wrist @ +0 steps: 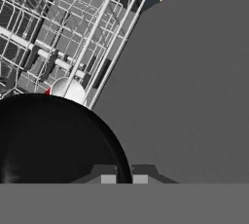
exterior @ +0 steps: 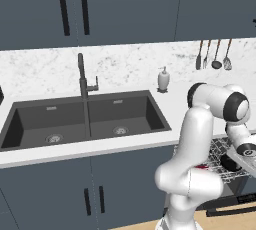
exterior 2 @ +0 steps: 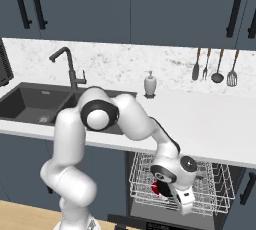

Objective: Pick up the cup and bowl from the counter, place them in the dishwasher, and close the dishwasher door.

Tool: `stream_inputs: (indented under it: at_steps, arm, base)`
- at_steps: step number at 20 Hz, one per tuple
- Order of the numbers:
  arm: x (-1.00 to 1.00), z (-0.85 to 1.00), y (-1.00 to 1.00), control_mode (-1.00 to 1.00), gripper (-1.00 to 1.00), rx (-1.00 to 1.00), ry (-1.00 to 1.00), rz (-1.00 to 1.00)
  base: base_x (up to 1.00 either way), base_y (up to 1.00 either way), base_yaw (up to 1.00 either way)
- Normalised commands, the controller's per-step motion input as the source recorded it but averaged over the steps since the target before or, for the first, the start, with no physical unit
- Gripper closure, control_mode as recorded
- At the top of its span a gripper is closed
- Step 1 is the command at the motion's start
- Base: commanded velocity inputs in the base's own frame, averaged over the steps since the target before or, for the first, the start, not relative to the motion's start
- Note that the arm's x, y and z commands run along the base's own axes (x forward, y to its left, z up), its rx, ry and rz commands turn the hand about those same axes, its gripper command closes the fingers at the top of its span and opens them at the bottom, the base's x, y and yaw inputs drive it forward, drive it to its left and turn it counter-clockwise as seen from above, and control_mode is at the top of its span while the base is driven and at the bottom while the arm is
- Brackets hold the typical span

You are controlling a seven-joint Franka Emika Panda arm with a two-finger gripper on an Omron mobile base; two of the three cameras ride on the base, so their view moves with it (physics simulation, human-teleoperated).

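Note:
My gripper (wrist: pixel 124 179) is shut on the rim of the black bowl (wrist: pixel 53 140), which fills the lower left of the hand view. I hold the bowl (exterior: pixel 230 163) low over the pulled-out wire rack (exterior: pixel 216 150) of the dishwasher. A red cup (wrist: pixel 68 91) with a pale inside rests in the rack (exterior 2: pixel 212 194) just beyond the bowl; it is a red spot (exterior 2: pixel 156 189) by my hand in the right base view. The dishwasher door (wrist: pixel 189 96) lies folded down, a flat grey panel beside the rack. The white counter (exterior 2: pixel 210 119) runs above the dishwasher.
A dark double sink (exterior: pixel 85 116) with a tall faucet (exterior: pixel 81 76) sits left of the dishwasher. A soap dispenser (exterior: pixel 163 79) stands by the backsplash, with several utensils (exterior: pixel 215 56) hung higher up to its right. Slate-blue cupboards (exterior: pixel 95 194) flank the dishwasher.

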Motion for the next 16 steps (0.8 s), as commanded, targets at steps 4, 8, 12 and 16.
stream_inputs:
  at_steps: [4,8,12,16]
  arm:
    - [0.06,-0.09,-0.07,-1.00,1.00,0.03,-0.15,0.12]
    - [0.10,-0.16,-0.03,-1.00,1.00,0.00,-0.07,0.27]
    - [0.24,-0.13,-0.01,-1.00,1.00,0.00,-0.06,0.33]
    - [0.39,0.00,0.00,-1.00,1.00,0.00,-0.05,0.31]
  base:
    - [0.00,0.00,0.00]
    - [0.00,0.00,0.00]
    - [0.00,0.00,0.00]
    - [0.00,0.00,0.00]
